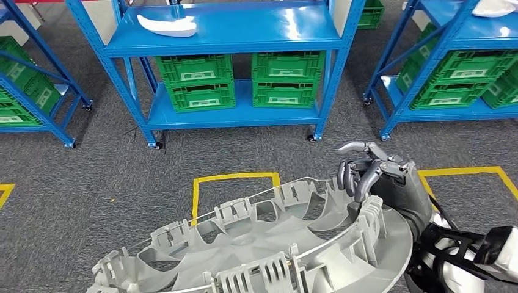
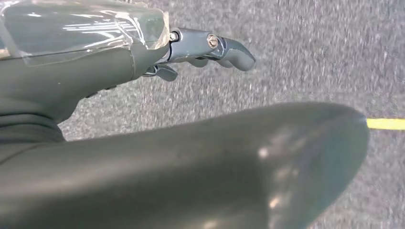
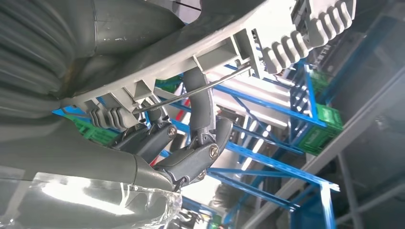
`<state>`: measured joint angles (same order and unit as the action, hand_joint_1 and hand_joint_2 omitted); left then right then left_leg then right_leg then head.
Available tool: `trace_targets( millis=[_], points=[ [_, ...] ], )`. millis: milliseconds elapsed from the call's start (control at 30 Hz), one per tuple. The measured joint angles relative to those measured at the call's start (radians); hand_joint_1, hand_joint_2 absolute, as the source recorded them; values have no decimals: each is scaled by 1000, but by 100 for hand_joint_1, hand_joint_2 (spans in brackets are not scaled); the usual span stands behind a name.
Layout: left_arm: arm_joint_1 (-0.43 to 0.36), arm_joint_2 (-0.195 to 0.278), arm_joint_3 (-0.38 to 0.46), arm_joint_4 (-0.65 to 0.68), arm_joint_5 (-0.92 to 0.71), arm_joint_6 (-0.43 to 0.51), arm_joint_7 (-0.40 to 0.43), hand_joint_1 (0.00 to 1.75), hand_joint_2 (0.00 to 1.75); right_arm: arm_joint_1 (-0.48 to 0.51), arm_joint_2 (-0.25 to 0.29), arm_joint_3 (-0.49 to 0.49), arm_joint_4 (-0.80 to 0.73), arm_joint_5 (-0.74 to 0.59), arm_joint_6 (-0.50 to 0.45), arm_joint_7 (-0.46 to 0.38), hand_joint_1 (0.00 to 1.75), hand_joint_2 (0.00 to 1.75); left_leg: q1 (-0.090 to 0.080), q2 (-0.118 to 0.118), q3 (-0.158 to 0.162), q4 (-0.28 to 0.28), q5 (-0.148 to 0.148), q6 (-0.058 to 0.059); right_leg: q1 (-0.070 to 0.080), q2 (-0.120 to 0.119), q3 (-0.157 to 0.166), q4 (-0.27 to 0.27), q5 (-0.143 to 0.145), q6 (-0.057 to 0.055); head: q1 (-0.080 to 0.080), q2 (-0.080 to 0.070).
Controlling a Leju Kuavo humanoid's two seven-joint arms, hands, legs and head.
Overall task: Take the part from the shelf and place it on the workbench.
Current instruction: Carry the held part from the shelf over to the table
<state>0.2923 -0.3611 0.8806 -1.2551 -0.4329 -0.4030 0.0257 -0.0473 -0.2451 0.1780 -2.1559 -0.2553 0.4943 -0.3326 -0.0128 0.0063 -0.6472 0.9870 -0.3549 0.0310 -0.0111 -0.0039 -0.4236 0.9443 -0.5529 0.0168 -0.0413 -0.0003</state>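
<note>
While we carry large grey ribbed plastic wheel-cover part [image 1: 262,250] low before body, right hand [image 1: 372,174] hooks fingers over rim. Left hand [image 2: 205,47] state: cannot tell. We judge part light, stiff, thin clips fragile; rim safest hold.

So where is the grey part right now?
In the head view the grey part sits low and central, off the blue shelf, with the right hand holding its right rim above the carpet.

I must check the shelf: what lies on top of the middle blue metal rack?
One white curved part lies on the blue metal rack's top board, left side. The board's far back is out of frame.
</note>
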Motion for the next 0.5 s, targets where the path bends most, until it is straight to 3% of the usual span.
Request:
trace_targets(
  millis=[67,133,200,233,267,300,367,433,467,500],
  points=[
    [6,0,-1,-1,0,-3,0,0,0,4,4,-7,-2,-2,0,-2,175,175,6,-3,-11,8,-7,-13,-3,-2,-20,2,16,-15,0,0],
    [12,0,-1,-1,-2,-3,0,0,0,9,9,-13,-3,-2,0,-6,175,175,13,-6,-30,71,-87,-27,-8,-5,-41,2,39,-28,-2,0],
    [13,0,-1,-1,-4,-2,0,0,0,12,15,-17,-3,-1,0,-10,175,175,18,-6,-54,196,-189,-38,-6,-6,-66,6,62,-32,-5,0],
    [13,0,-1,-1,-4,-2,0,0,0,14,17,-19,-3,2,0,-11,175,175,21,-6,-59,253,-212,-42,-6,-6,-81,9,73,-32,-5,0],
    [13,0,-2,-2,-4,-2,0,0,0,16,21,-20,-4,4,0,-12,175,175,22,-6,-52,286,-209,-44,-6,-5,-97,13,84,-30,-6,0],
    [13,0,-2,-4,-4,-2,0,0,0,19,24,-23,-5,8,0,-13,175,175,23,-7,-31,286,-188,-44,-6,-5,-114,19,94,-27,-6,0],
    [14,0,-3,-11,-4,-1,2,0,0,26,28,-30,-12,14,0,-14,175,175,24,-9,61,184,-146,-36,-6,-3,-145,30,109,-20,-6,0],
    [15,1,-4,-20,-3,-2,5,0,0,29,32,-38,-23,19,0,-13,175,175,18,-12,157,41,-157,-25,-5,-3,-163,36,125,-9,-5,0],
    [15,2,-5,-23,-3,-2,6,0,0,29,34,-40,-27,21,0,-12,175,175,14,-13,181,-3,-170,-19,-6,-4,-169,35,134,-3,-4,0],
    [17,2,-6,-24,-3,-3,7,0,0,29,36,-42,-31,23,0,-11,175,175,10,-13,186,-21,-173,-14,-7,-5,-173,34,144,4,-4,0]
  ],
)
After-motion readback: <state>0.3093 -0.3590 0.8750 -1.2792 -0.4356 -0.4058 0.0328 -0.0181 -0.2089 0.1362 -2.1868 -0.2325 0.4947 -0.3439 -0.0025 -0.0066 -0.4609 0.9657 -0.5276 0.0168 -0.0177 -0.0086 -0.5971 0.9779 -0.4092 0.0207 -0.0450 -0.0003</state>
